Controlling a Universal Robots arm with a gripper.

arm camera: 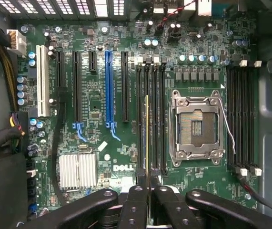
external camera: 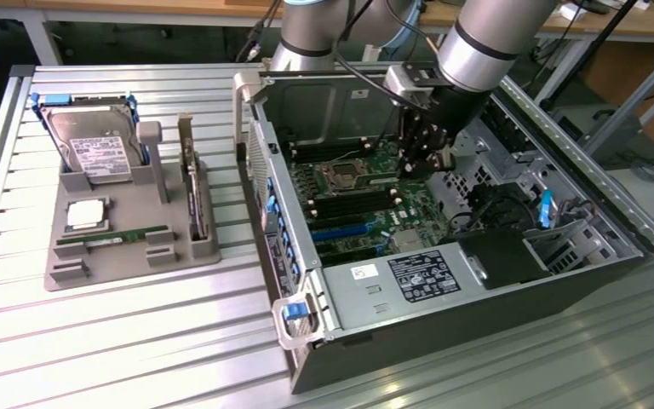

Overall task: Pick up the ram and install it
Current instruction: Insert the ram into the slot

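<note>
In the exterior view we see the black gripper [external camera: 427, 152] of the silver robot arm reaching down into the open dark computer case [external camera: 452, 324], just above the green motherboard [external camera: 364, 200] and close to its central socket. On the exterior view's left, well apart from the case, a grey moulded holder tray [external camera: 123, 247] carries one silver labelled hard drive [external camera: 98, 146], one square silver processor [external camera: 86, 214], one expansion card standing on edge [external camera: 195, 192] and one narrow green memory stick standing on its long edge. In the wrist view we look straight down on the motherboard, and the ram [arm camera: 147, 133], a long thin green circuit-board stick seen edge-on as a yellowish line, is pinched between the gripper's nearly closed fingers [arm camera: 136, 200] and hangs over the bank of four black memory slots [arm camera: 151, 119] beside the one open metal processor socket [arm camera: 195, 128]; whether its edge already touches a slot we cannot tell. A second bank of four slots [arm camera: 242, 114] lies on the socket's other side. We judge the stick light and stiff but fragile: it should be held by its long top edge, at the middle, away from chips and contacts, and kept upright so it does not twist or slip.
</note>
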